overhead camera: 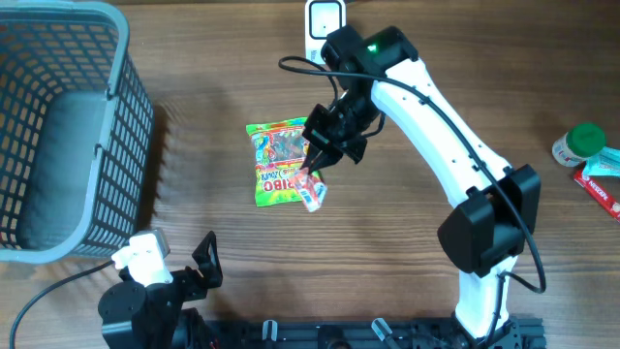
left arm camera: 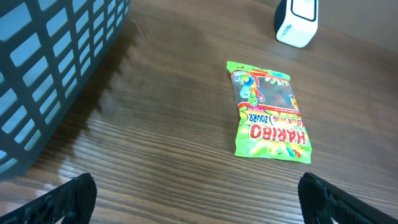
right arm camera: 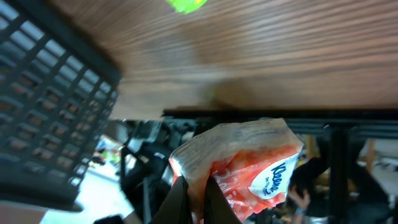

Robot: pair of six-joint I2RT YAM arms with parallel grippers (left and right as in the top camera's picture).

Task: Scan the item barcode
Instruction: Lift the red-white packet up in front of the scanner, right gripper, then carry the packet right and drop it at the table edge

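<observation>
My right gripper [overhead camera: 317, 163] is shut on the edge of a small orange-and-white Kleenex tissue pack [overhead camera: 312, 190], which hangs well above the table, over the corner of a green Haribo sweets bag [overhead camera: 276, 163]. In the right wrist view the fingers [right arm camera: 214, 202] pinch the pack [right arm camera: 249, 165] by its crimped seam. The white barcode scanner [overhead camera: 325, 19] stands at the table's far edge, behind the right arm; the left wrist view shows the scanner [left arm camera: 297, 22] beyond the Haribo bag [left arm camera: 268, 112]. My left gripper [overhead camera: 199, 267] rests open at the near left, with nothing between its fingers [left arm camera: 69, 199].
A grey plastic basket [overhead camera: 58, 136] fills the left side of the table. At the right edge stand a green-capped bottle [overhead camera: 579, 143] and a red packet [overhead camera: 603, 186]. The basket wall [left arm camera: 50, 56] is close on the left gripper's left.
</observation>
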